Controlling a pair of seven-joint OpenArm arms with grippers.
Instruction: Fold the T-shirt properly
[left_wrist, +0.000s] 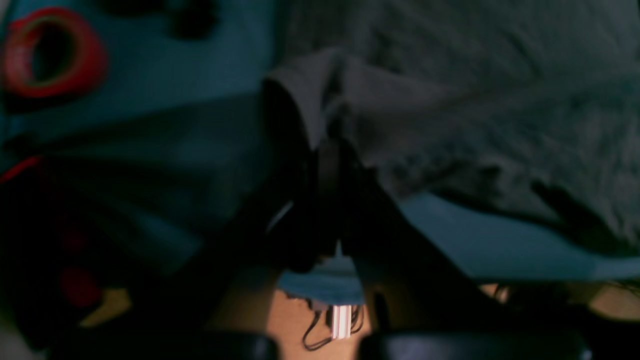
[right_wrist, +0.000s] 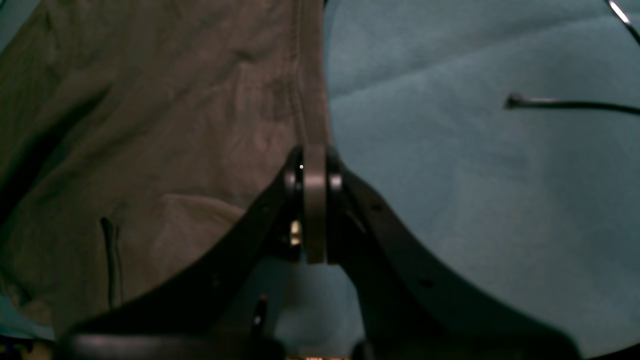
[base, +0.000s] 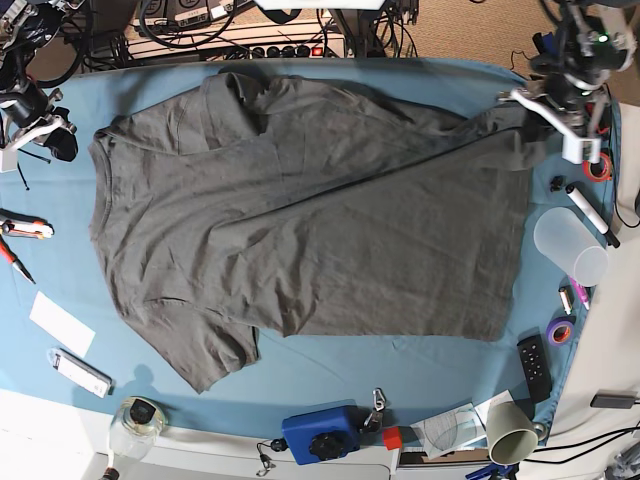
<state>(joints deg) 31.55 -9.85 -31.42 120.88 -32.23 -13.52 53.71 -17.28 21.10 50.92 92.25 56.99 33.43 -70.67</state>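
The large dark charcoal-grey cotton T-shirt (base: 300, 230) lies spread nearly flat across the blue-clothed table (base: 420, 370), with no fold made that I can see, so almost all of the folding is left. My left fingers (left_wrist: 325, 150) are pinched shut on a bunched corner of the cloth at the far hem end, and my right fingers (right_wrist: 315, 165) are shut on nothing above the table beside the other end
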